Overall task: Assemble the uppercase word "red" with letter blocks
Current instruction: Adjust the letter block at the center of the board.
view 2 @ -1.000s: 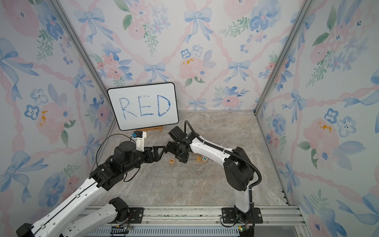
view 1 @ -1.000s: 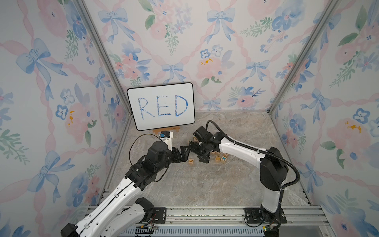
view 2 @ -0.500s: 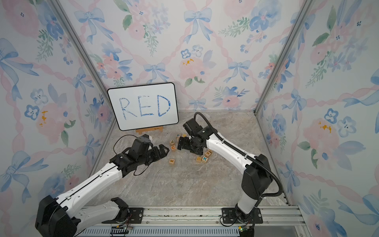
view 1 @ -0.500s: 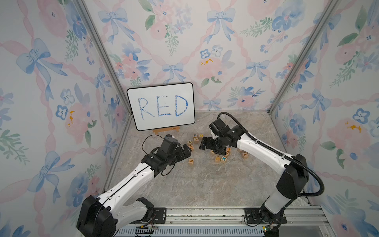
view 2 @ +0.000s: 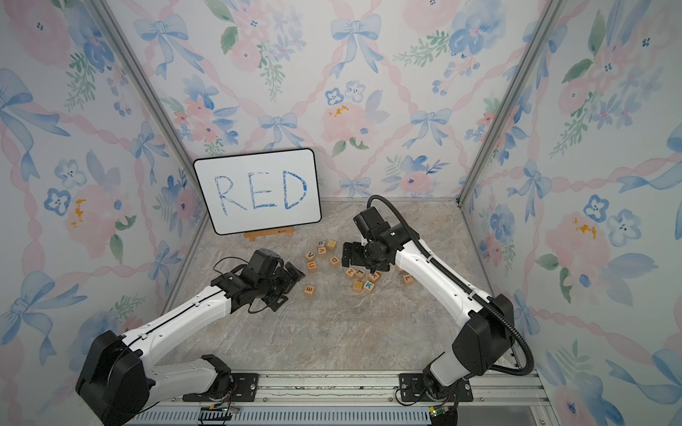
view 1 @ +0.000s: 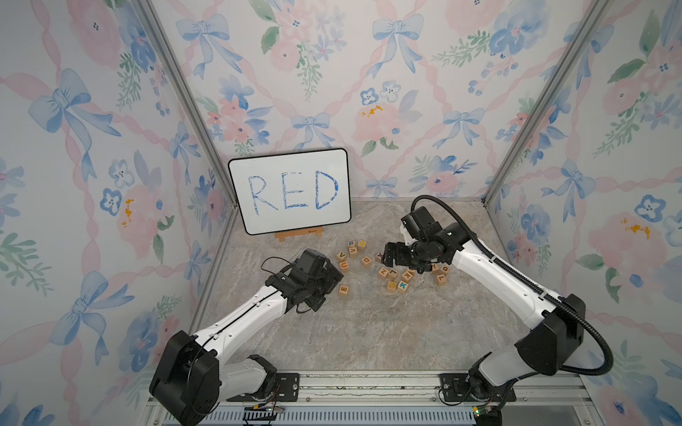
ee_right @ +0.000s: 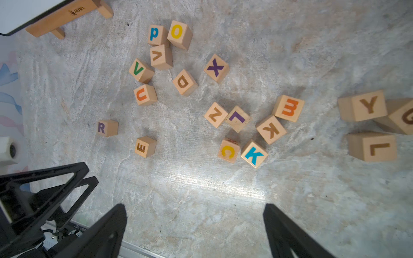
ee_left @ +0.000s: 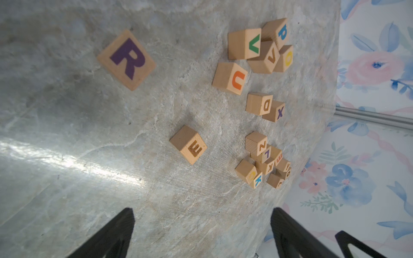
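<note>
Left fingers (ee_left: 111, 232) and right fingers (ee_right: 107, 230) spread empty, R block (ee_left: 126, 59), E block (ee_left: 188, 144) amid bare floor (ee_left: 67, 125).

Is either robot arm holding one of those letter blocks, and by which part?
Nothing is held: the left gripper and the right gripper are both open and empty.

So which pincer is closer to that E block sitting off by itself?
Left. The left pincer is right beside the lone E block; the right pincer is farther off, past the D block.
</note>
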{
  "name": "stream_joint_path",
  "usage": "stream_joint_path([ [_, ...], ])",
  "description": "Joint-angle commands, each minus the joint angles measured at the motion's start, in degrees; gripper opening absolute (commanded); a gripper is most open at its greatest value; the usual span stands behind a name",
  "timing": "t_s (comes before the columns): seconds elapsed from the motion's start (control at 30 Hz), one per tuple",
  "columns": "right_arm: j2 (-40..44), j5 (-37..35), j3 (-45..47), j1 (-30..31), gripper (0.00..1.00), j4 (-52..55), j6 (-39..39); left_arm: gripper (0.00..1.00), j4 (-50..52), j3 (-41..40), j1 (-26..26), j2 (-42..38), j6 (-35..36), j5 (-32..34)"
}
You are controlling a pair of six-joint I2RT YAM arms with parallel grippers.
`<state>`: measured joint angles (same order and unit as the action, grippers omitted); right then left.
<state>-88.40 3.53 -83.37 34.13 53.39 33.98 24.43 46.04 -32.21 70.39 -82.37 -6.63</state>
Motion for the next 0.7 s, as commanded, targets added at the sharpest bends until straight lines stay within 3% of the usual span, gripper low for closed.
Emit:
stream_joint_path([
  [0.0,1.95,-0.95,1.90,-0.79,0.97,1.13,-1.26,0.98,4.20,5.24,0.17,3.57,-0.01,2.46],
  [0.13,3.71,-0.12,3.76,-1.17,0.97,0.17,-1.63,0.98,7.29,12.09,0.13,11.46,11.35,1.98],
  [0.4,8.61,4.42,4.46,-1.52,0.97,0.93,-7.96,0.98,10.85,17.34,-0.32,20.17,30.83,7.02],
  [0.67,16.80,4.96,9.40,-1.81,0.97,1.62,-10.01,0.95,12.66,22.37,-3.80,26.68,45.38,11.64],
])
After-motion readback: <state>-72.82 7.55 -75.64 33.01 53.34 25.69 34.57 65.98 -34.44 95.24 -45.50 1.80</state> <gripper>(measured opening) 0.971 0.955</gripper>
